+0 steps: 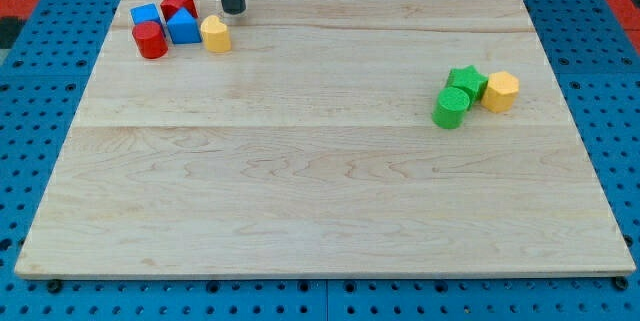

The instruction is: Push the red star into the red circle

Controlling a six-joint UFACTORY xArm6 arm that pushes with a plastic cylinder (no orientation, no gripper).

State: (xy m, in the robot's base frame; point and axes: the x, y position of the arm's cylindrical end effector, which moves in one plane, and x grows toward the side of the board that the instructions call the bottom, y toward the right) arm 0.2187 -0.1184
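Up at the far left, my tip (233, 10), a bare rod holding nothing, stands just right of the red star (178, 3); the red circle (151, 40) sits nearer, touching a blue block (183, 27).

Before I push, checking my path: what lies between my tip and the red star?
Camera view: only bare board lies between my tip and the red star, at the tip's left.

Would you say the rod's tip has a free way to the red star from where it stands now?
Probably yes. My tip stands just to the view's right of the red star, with bare board between them. The yellow block lies below that path, not across it.
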